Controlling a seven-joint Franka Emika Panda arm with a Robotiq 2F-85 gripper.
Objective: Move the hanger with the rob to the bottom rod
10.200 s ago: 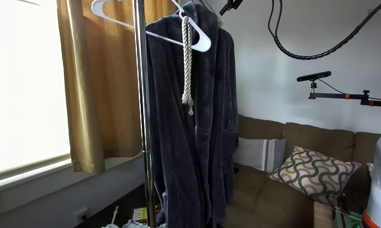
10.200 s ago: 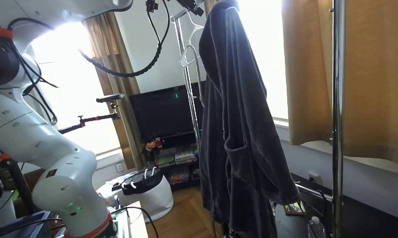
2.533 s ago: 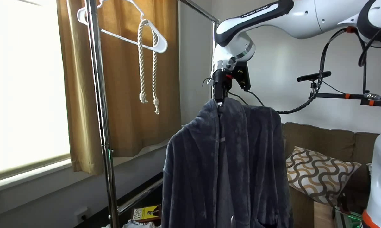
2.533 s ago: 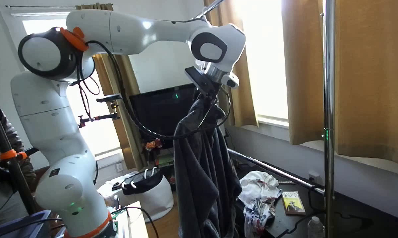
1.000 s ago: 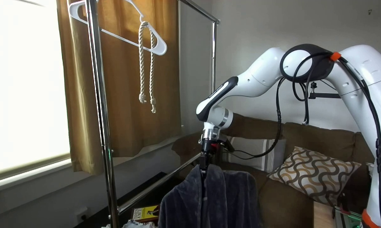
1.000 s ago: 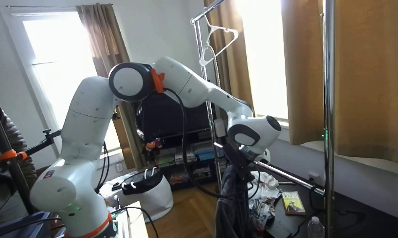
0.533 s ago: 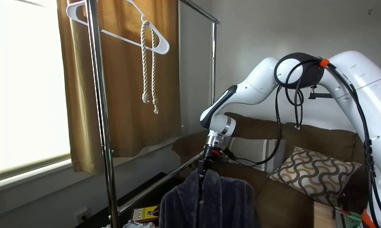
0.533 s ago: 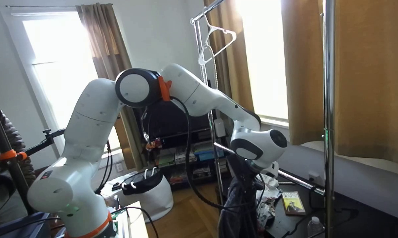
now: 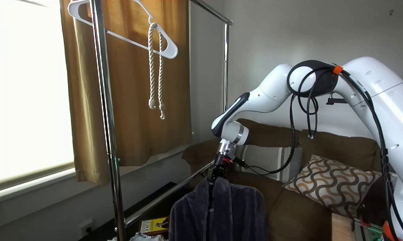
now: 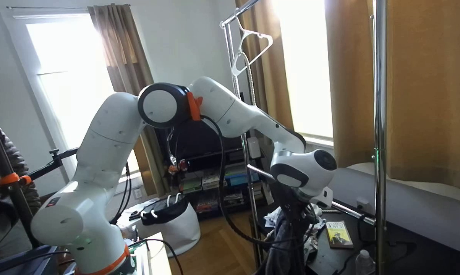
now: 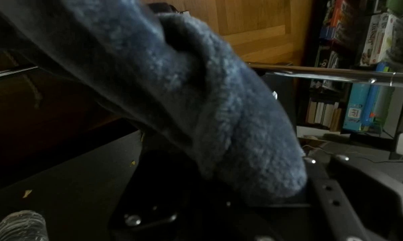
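A grey-blue robe [image 9: 218, 211] hangs from my gripper [image 9: 213, 180], which is shut at its collar on the hanger. The hanger is tucked inside the robe, with its hook hidden from me. The chrome bottom rod [image 9: 168, 195] runs low across the rack, with my gripper close beside its far part. My hand covers some of this bottom rod [image 10: 352, 211] in an exterior view; whether hanger and rod touch, I cannot tell. In the wrist view the robe's bunched collar [image 11: 241, 134] fills the middle and covers the fingertips.
From the top rod [image 9: 210, 11] hangs a white hanger [image 9: 131, 42] with a looped rope [image 9: 151, 67]. An upright post [image 10: 380, 133] bounds the rack. Behind the rod stands a dark low table [image 10: 425, 248] bearing crumpled cloth [image 10: 312, 244], a yellow book [image 10: 339, 234] and a bottle [image 10: 364, 263].
Ten seconds ago the robe hung high on the rack; since then my gripper has taken it and brought it down. During the last second, hand and robe sank slightly further towards the bottom rod.
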